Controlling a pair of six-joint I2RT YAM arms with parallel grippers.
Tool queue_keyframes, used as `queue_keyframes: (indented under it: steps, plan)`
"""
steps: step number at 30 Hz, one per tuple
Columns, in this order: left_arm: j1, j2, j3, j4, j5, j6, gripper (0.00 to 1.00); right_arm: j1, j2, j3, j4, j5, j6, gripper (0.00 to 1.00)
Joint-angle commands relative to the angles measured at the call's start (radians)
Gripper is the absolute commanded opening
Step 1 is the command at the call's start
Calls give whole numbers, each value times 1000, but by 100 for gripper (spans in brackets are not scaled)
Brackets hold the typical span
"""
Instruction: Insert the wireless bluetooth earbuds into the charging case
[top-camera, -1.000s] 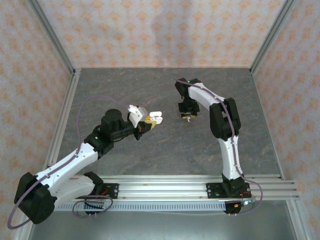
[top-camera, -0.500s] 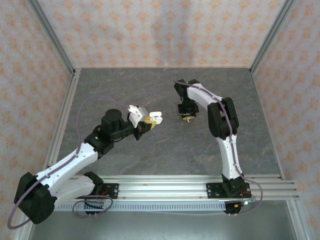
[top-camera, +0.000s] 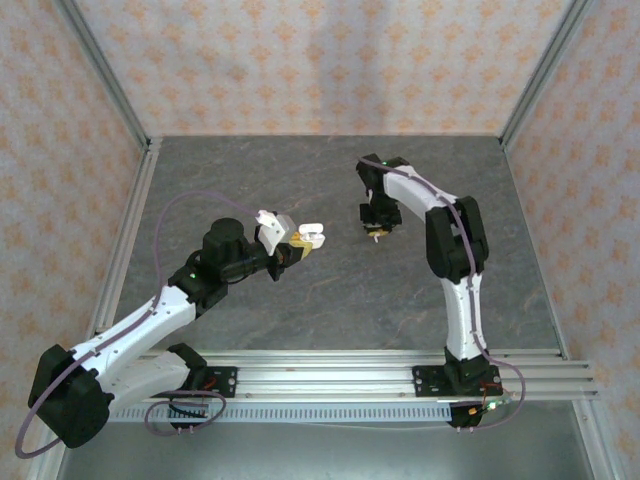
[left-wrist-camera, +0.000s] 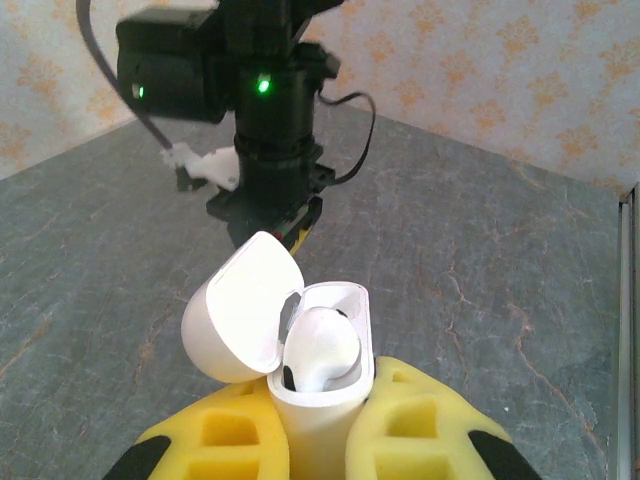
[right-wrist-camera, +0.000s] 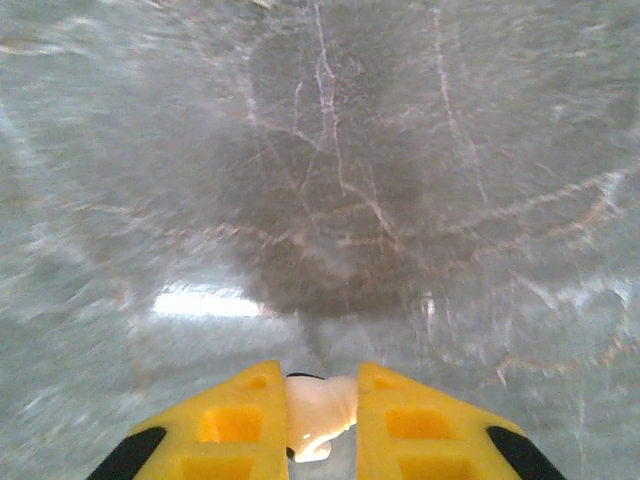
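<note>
Insertion was mid-way: left gripper (top-camera: 293, 247) clenched the open case (left-wrist-camera: 318, 415), seated earbud (left-wrist-camera: 320, 352) inside; right gripper (top-camera: 376, 233) pinched a white earbud (right-wrist-camera: 318, 408) nearby. Next came aligning it over the opening.

The pebble-shaped plastic charging case (left-wrist-camera: 318, 425) is white, the stemmed earbud (right-wrist-camera: 318, 405) cream-white, the stone tabletop (top-camera: 330, 290) grey with pale veins.
</note>
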Motion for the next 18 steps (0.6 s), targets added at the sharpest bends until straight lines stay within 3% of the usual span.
queue_keyframes:
  steps: [1, 9, 18]
  plan:
    - [-11, -13, 46, 10, 7, -3, 0, -1, -172, -27, 58, -42, 32, 16]
    - [-10, -13, 87, 36, 53, -32, 0, -1, -460, -143, 216, -220, 68, 14]
    - [-13, 9, 166, 24, 148, -46, 0, 8, -802, -346, 584, -501, 123, 15]
